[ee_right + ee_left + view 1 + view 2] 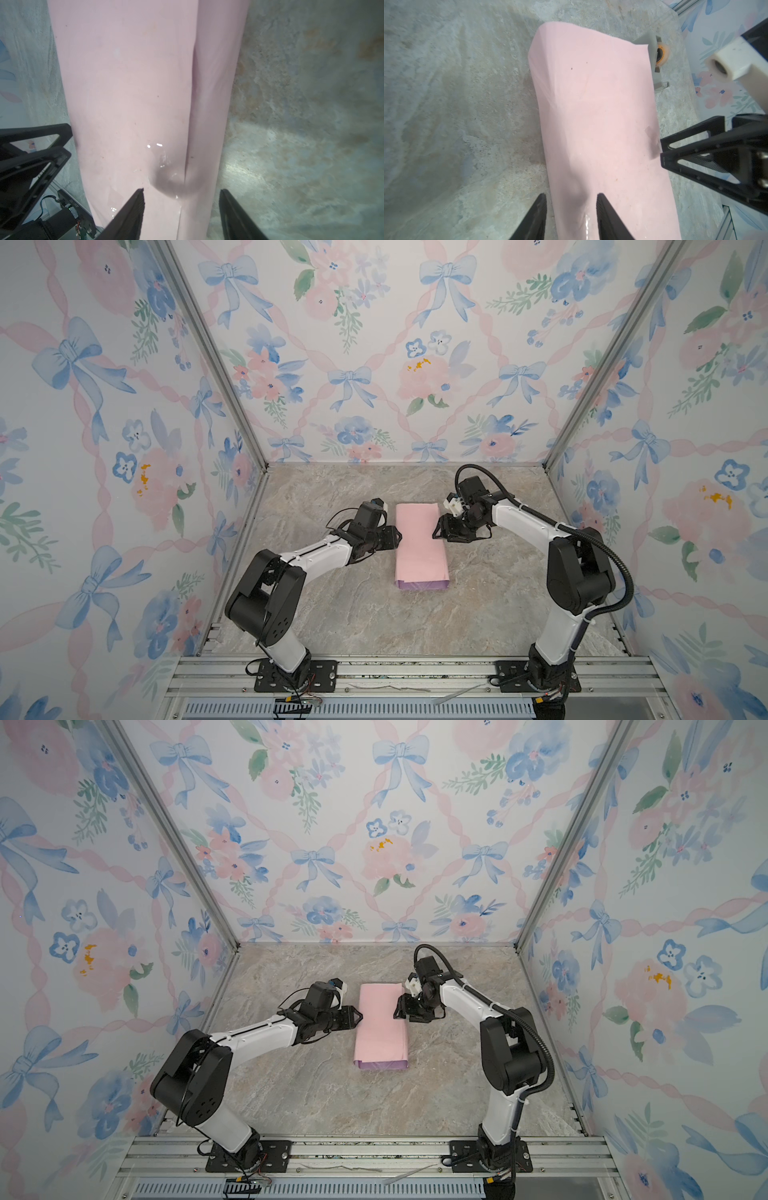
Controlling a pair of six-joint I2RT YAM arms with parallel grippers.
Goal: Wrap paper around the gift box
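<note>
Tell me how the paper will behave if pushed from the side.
The paper probably buckles rather than slides stiffly: it looks thin, with soft dents. Its overlap seam may gape; the curled end seems floppy.

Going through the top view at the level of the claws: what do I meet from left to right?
left arm → left claw → paper, pink side up → right claw → right arm

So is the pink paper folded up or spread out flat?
Folded up. The paper makes a narrow parcel, one flap overlapping the other along a seam.
</note>
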